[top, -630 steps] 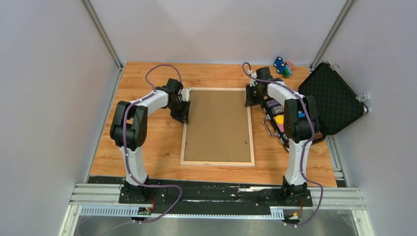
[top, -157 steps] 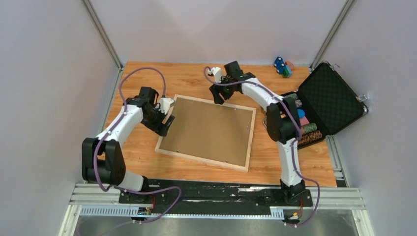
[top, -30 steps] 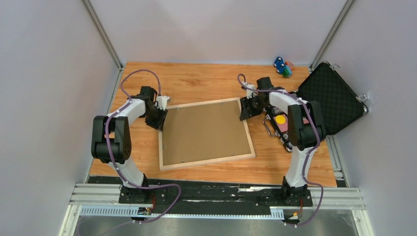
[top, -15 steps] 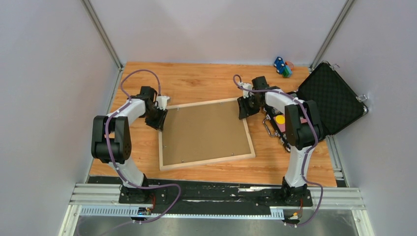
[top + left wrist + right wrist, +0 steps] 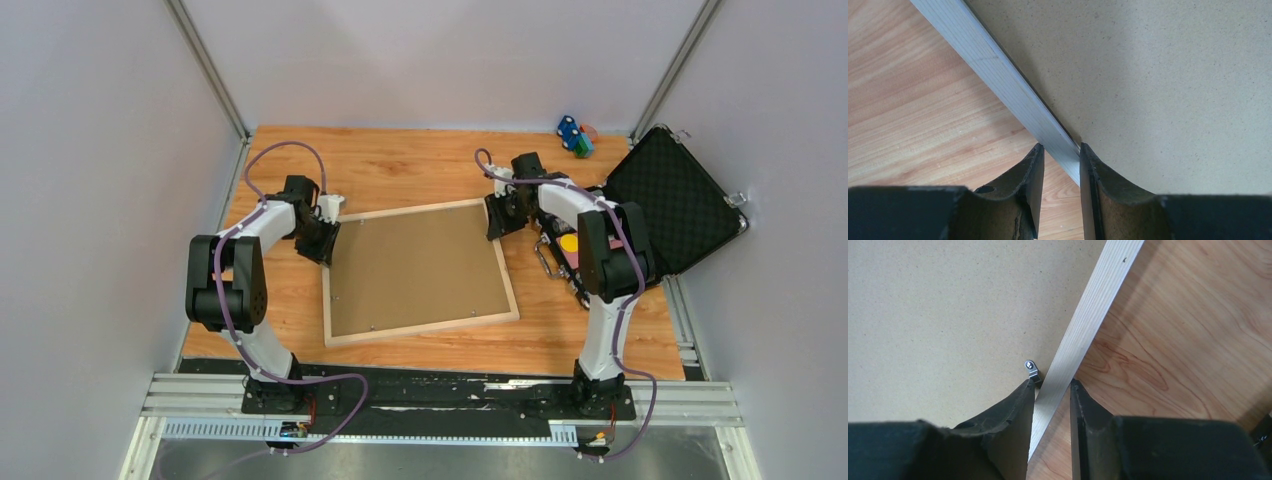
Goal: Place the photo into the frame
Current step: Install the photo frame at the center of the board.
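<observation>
Pale thin wooden frame (image 5: 420, 332); speckled brown backing (image 5: 415, 268)

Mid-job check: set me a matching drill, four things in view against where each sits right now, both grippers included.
Things:
1. left gripper
2. right gripper
3. brown backing board
4. black foam-lined case

Places:
A. lying open at the right edge of the wooden table
B. astride a rail of the pale light-wood picture frame, beside a small metal clip
C. face up inside the frame
D. astride a frame rail at the far-left corner, no clip in view

Pairs: 1-D; 2-B; 3-C; 4-A
</observation>
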Available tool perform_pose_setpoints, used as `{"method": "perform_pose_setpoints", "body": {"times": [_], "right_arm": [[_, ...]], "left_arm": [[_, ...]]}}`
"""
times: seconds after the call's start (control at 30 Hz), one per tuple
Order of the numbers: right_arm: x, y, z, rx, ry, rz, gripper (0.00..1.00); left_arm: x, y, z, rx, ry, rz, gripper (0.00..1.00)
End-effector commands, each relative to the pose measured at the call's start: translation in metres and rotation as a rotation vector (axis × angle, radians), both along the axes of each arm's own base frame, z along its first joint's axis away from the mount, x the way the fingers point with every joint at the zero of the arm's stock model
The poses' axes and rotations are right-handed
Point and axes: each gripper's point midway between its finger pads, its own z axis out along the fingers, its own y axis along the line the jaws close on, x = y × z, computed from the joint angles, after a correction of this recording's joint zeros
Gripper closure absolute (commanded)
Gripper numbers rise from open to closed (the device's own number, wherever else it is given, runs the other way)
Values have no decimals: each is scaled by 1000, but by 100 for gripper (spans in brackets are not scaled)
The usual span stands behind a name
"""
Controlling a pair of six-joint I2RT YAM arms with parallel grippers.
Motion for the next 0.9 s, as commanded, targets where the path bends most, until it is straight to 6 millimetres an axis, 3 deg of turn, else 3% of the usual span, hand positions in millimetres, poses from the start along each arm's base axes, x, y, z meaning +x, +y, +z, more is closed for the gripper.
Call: {"method": "perform_pose_setpoints", "body": {"times": [0.0, 0.57, 0.87], "right_arm": [[28, 9, 6, 22, -73, -31, 73], [39, 13, 16, 99, -85, -115, 75], [39, 11, 15, 106, -88, -159, 64]], "left_arm": [[-2, -1, -11, -14, 30, -11, 63], [-3, -3, -11, -20, 35, -15, 64], [-3, -3, -12, -25, 39, -17, 65]]}}
